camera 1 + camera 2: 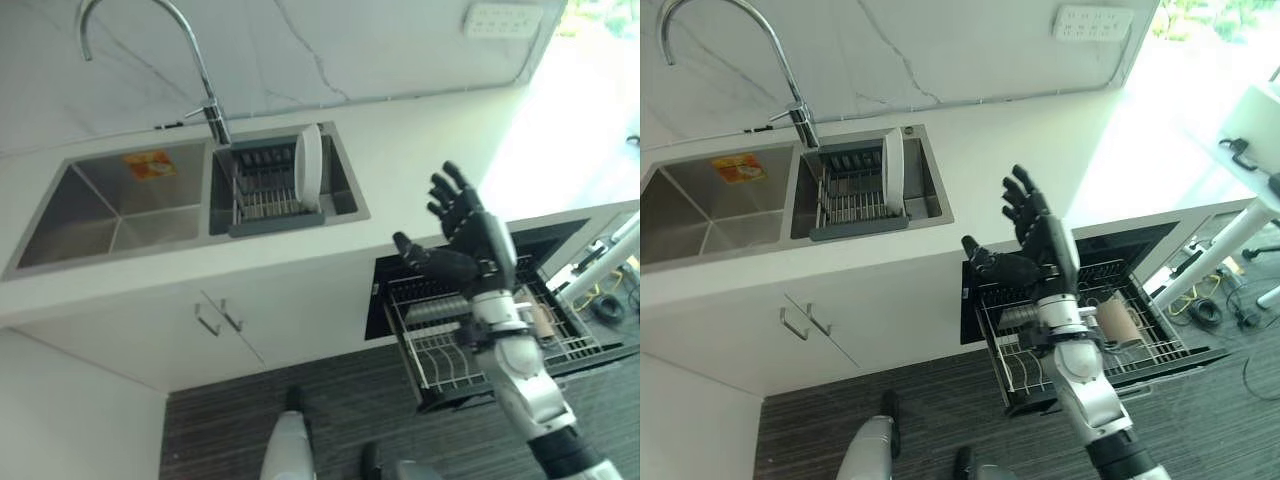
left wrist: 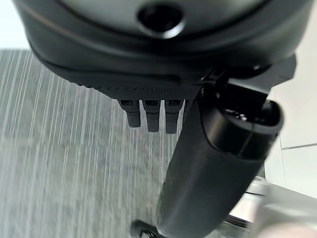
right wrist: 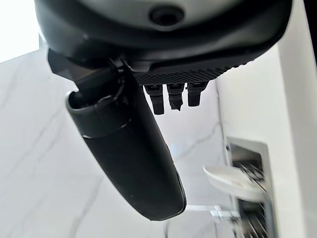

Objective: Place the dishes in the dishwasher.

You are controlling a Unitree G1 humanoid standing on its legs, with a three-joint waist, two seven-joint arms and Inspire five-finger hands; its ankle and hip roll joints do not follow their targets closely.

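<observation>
Plate waiting in the sink rack, right hand raised empty

Fingers spread and straight, the dark right hand [image 1: 1040, 245] is held up in the air in front of the white counter [image 1: 1010, 140], thumb out to the side, holding nothing. It sits above the pulled-out wire dishwasher rack [image 1: 1140, 345], which juts from the dark opening under the counter and carries a brownish cup-like item [image 1: 1118, 322] (I cannot make out just what it is).

One round white plate [image 1: 894, 170] stands upright on edge in the dark dish rack [image 1: 845, 195] set in the right basin of the stainless steel double sink [image 1: 700, 215], just below the curved chrome tap [image 1: 790, 95]. The plate is well apart from the raised hand.

The dark left hand [image 2: 148, 116] shows in its wrist view, fingers hanging straight and relaxed over the striped grey floor [image 2: 59, 163], empty.
</observation>
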